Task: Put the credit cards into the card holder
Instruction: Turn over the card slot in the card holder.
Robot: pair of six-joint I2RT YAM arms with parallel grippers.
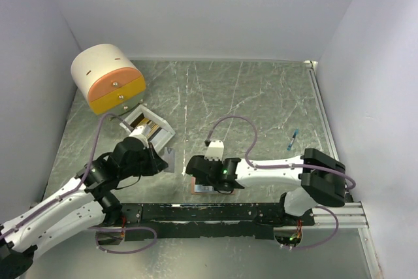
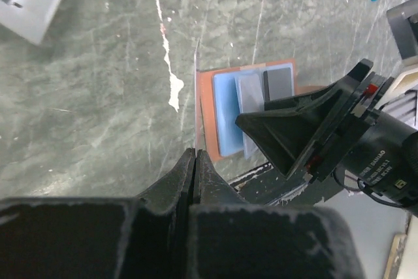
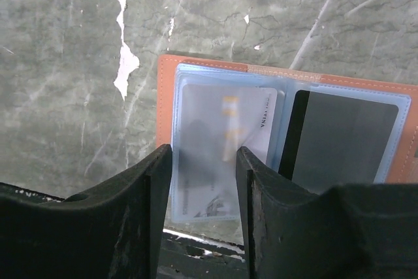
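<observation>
Left gripper (image 2: 196, 151): the jaws are pressing together with almost no gap, pinching a grey card (image 1: 171, 160) by its near end.
Grey card: it is standing on its edge, so the left wrist view is showing it only as a thin line. It is sitting at about 10 o'clock from the card holder, just beside the holder's left border. I cannot tell whether the two are touching.
Right gripper (image 3: 204, 155): the jaws are standing well apart and are gripping nothing. They are hanging over the near edge of the holder, one finger at the left edge of its left pocket, the other over the pocket itself.
Card holder (image 3: 196, 65): it is lying open and flat at 6 o'clock on the table (image 1: 248, 96), close to the arm bases. The salmon-brown outside is showing as a border around the pale blue inside.
Pale card (image 3: 222, 119): it is sitting in the left pocket, behind the clear cover.
Dark card (image 3: 343, 136): it is sitting in the right pocket.
White box (image 1: 149, 127): it is lying open at about 9 o'clock, just beyond the left gripper.
Drawer unit (image 1: 108, 80): round, cream and orange, it is standing at 10 o'clock.
Blue pen (image 1: 293, 138): it is lying at 3 o'clock, well apart from the holder.
</observation>
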